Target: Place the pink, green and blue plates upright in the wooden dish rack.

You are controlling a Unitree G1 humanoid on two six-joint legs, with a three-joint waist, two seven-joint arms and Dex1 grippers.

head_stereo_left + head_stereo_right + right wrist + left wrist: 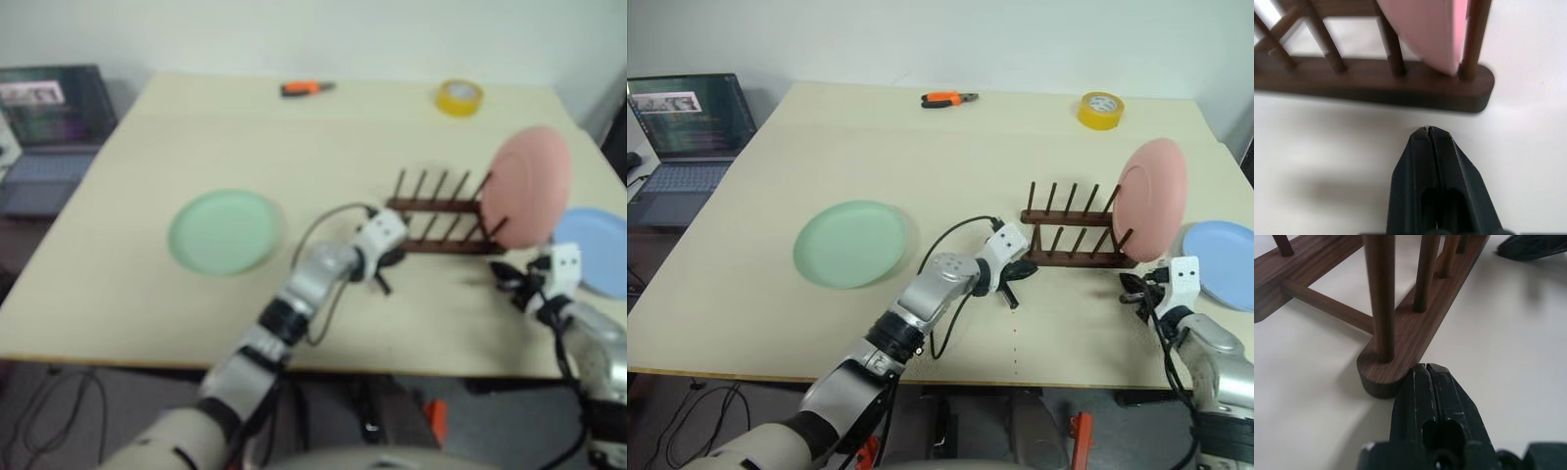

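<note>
Table (823, 147): pale cream top, rectangular; carries the following directly on its surface; green plate (849, 243), lying flat toward the left side; wooden dish rack (1073, 257), dark brown, two base rails joined by a crossbar, rows of upright pegs, standing right of centre; blue plate (1223, 263), lying flat near the right edge, just beyond the rack's right end; roll of yellow tape (1101, 109), flat, near the far edge on the right; orange-handled pliers (949, 98), near the far edge at centre, well apart from the tape.
</note>
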